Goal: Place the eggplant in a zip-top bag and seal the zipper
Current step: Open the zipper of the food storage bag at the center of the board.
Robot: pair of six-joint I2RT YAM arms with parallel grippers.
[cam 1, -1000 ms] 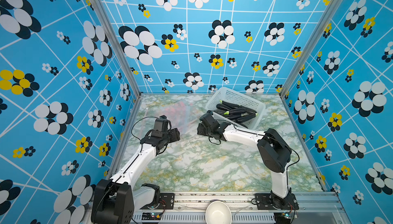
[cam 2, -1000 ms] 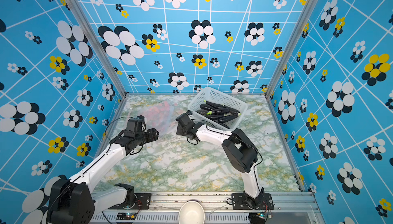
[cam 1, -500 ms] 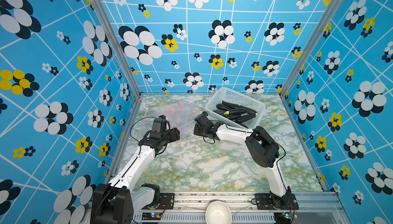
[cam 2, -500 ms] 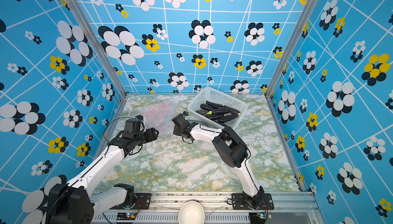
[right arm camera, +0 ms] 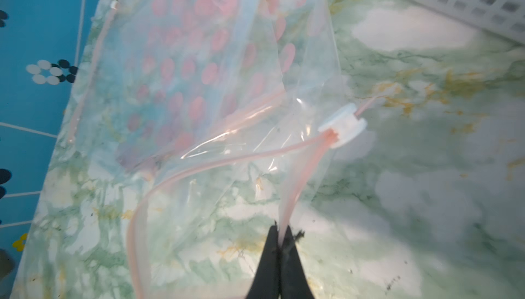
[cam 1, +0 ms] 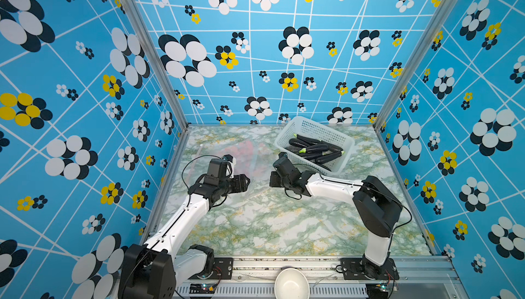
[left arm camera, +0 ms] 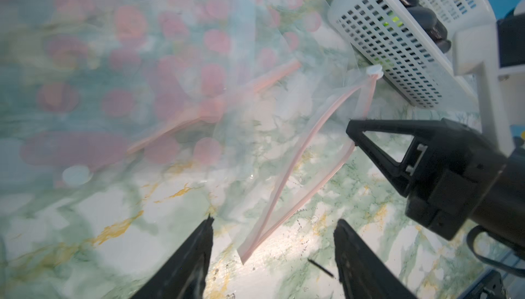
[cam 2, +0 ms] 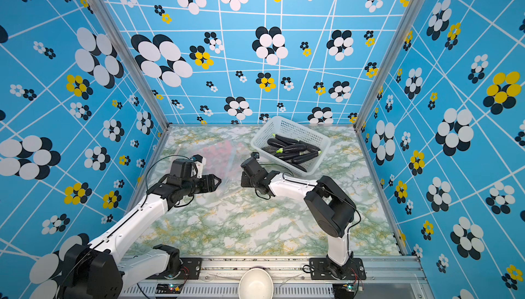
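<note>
Right wrist view, entry by the Lister: right gripper [right arm camera: 279,236], jaws pressed together on the pink zipper strip [right arm camera: 291,195] of the zip-top bag [right arm camera: 199,64]. It pinches one lip only, a little way along from the white slider [right arm camera: 342,125]. The other lip bows away, so the mouth gapes.

Checker: And the left gripper [left arm camera: 272,225]?

Lister: Left wrist view: jaws apart, holding nothing. The strip's far end, where both lips meet, lies between them. They do not touch it.

Checker: Location of stock?

Lister: In both top views: eggplants [cam 1: 315,149], several, dark with green caps, all lying in the white basket [cam 1: 305,119] toward the far right corner of the bench [cam 1: 284,226]. The bag lies on the bench toward the far left corner, between the left edge and the basket, with its slider end near the basket. Nothing dark shows inside it. A white bowl [cam 1: 291,283] sits on the rail past the near edge.

Checker: Progress?

Lister: Judged early.
- Begun: opening the mouth, one lip gripped.
- Outstanding: spread the mouth, lift an eggplant from the basket, slide it inside, and run the slider along the whole strip.
- Zipper: counts as unsealed.
</note>
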